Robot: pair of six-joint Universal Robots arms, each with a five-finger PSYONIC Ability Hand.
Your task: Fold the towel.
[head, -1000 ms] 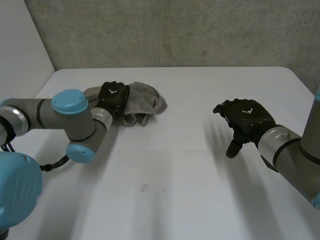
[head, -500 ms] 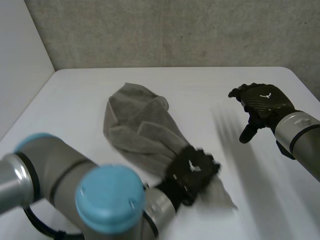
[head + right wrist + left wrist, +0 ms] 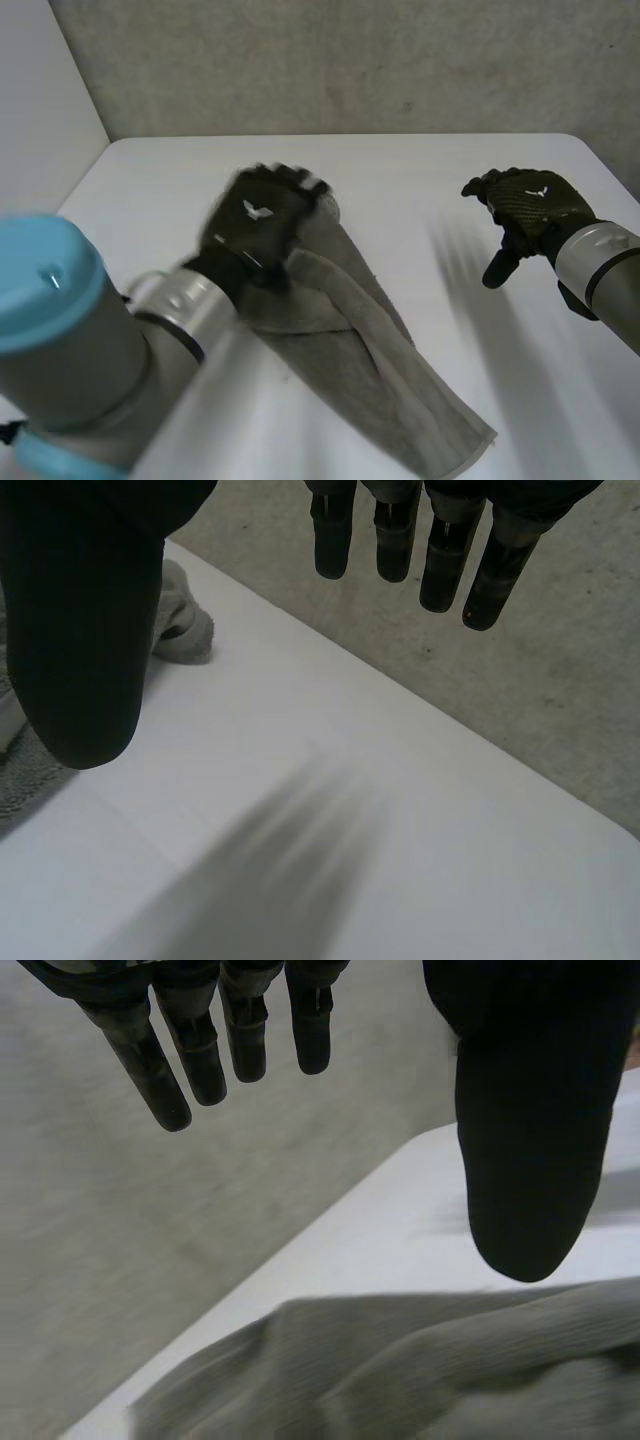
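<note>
Grey towel [image 3: 395,365] lies as a long rumpled strip on the white table [image 3: 150,190], with one end toward the robot and the far end bunched beneath the left hand [image 3: 255,222], whose fingers hang straight and grasp nothing. The right hand [image 3: 525,205], also released, hovers well apart from the cloth. Grabbing the bunched end one-handed would likely drag the strip askew and make a crooked fold. Beyond the matte tabletop rises a rough grey wall [image 3: 350,60].
</note>
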